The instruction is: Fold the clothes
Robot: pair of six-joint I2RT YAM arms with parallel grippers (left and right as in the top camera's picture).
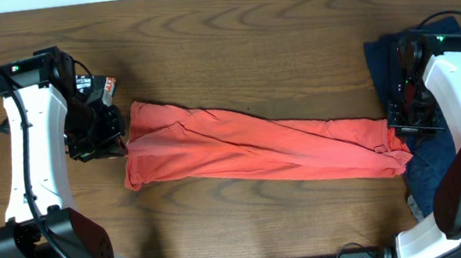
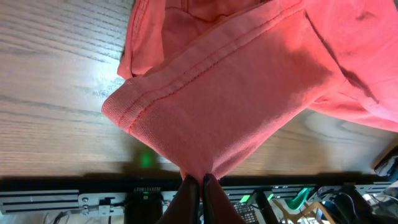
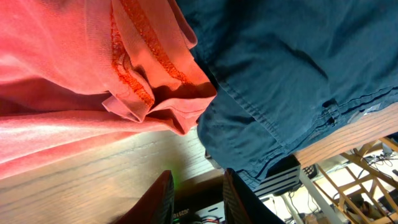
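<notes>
The coral T-shirt [image 1: 258, 147] lies twisted lengthwise across the middle of the table [image 1: 246, 33]. One end is pinched at a stitched hem in the closed left tool [image 2: 200, 182], and the other end touches the dark navy garment [image 3: 292, 81] at the right, where the right tool [image 3: 197, 177] stands parted and empty. The shirt looks like a light, limp knit that will sag, bunch and drag rather than keep a shape. The doubled, stitched hems and corners seem the best holds, being thicker and firmer than the loose middle.
</notes>
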